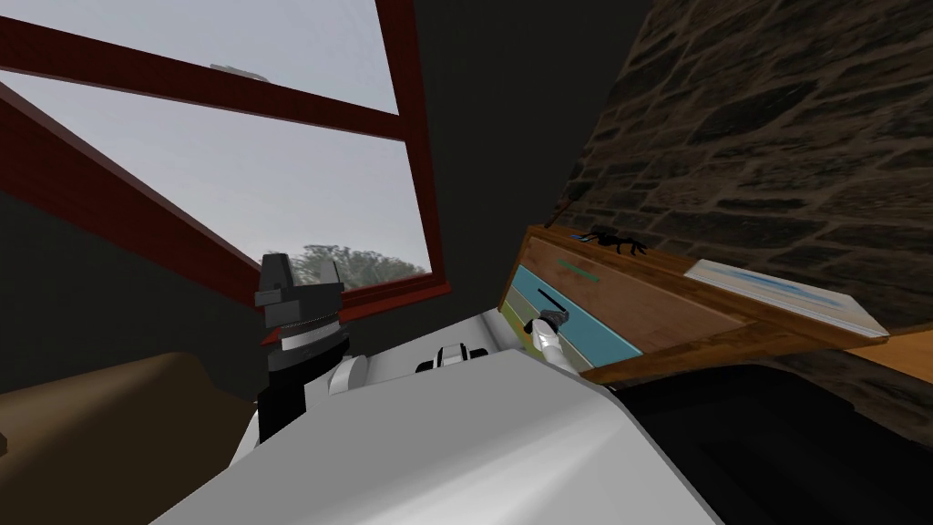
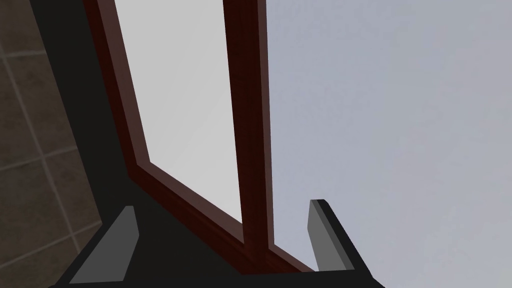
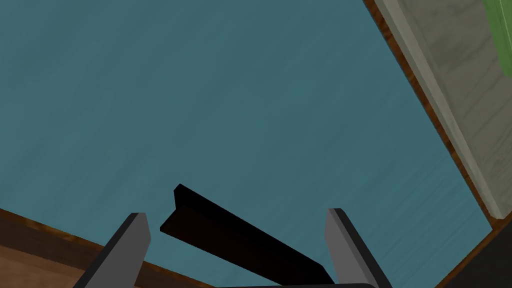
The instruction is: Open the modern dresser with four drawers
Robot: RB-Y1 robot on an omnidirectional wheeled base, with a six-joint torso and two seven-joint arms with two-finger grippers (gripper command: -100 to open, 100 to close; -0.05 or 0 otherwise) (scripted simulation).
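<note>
The dresser (image 1: 679, 305) has a wooden top and coloured drawer fronts, and stands against a stone wall on my right. My right gripper (image 1: 549, 319) is at its blue drawer (image 1: 592, 339). In the right wrist view the right gripper (image 3: 236, 214) is open. The drawer's black bar handle (image 3: 225, 232) lies between its fingers (image 3: 135, 245), slanting across the gap with its far end sticking out past them. The blue drawer front (image 3: 225, 100) lies close behind the handle. My left gripper (image 1: 301, 273) is raised in front of the window. In its own wrist view the left gripper (image 2: 223, 205) is open and holds nothing.
A grey drawer (image 3: 450, 100) and a green one (image 3: 500, 30) lie beside the blue drawer. A small black figure (image 1: 618, 241) and a flat white and blue book (image 1: 784, 296) rest on the dresser top. A red-framed window (image 1: 415, 182) is ahead, and a brown rounded piece (image 1: 91, 428) sits low on my left.
</note>
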